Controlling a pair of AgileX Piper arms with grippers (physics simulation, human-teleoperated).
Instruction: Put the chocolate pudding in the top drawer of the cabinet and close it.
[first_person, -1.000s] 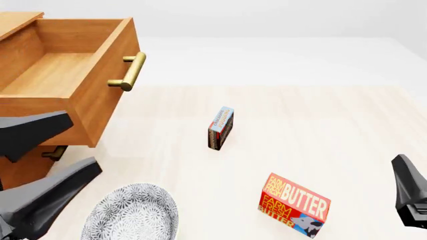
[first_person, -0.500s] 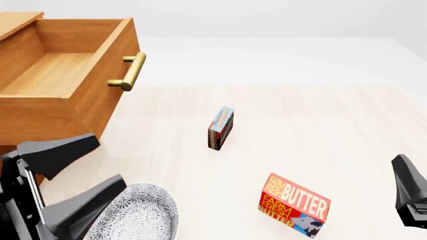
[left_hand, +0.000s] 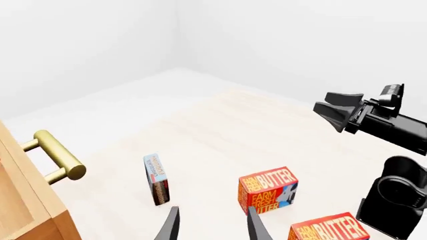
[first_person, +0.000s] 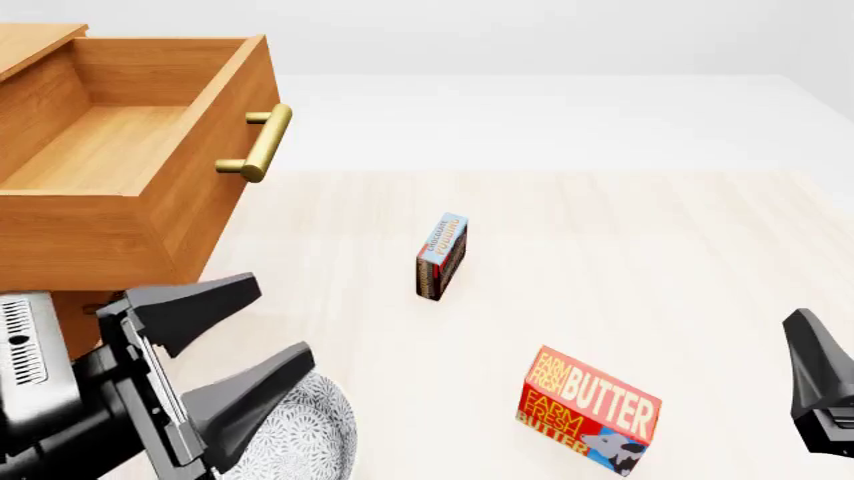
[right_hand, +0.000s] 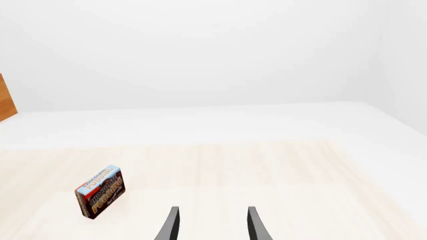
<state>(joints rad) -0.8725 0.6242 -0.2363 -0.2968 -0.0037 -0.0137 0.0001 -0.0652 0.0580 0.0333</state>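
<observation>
While my left pincer (first_person: 227, 350) hangs low at the front-left of the worktop (first_person: 641, 230), its two dark fingers are spread wide and hold nothing; it points toward the middle, just over the rim of a patterned plate (first_person: 300, 440). My right pincer (first_person: 817, 385) sits at the far right edge of the front view, only partly in frame; its wrist view shows two finger tips (right_hand: 172, 225) apart with nothing between them, so released.

Top drawer (first_person: 120, 150) of the cabinet (first_person: 27, 50) is pulled out; I see bare wood inside, no contents. Brass bar handle (first_person: 260, 140) faces the worktop.

Chocolate pudding (first_person: 441, 255) stands on edge mid-worktop, well apart from both pincers and from the drawer. Small thin box, light blue and red face, dark brown end toward the camera.

One red-orange butter box (first_person: 587, 410) lies nearer me, to the right of the pudding. Left wrist view shows a second butter box (left_hand: 330, 230) near it.
</observation>
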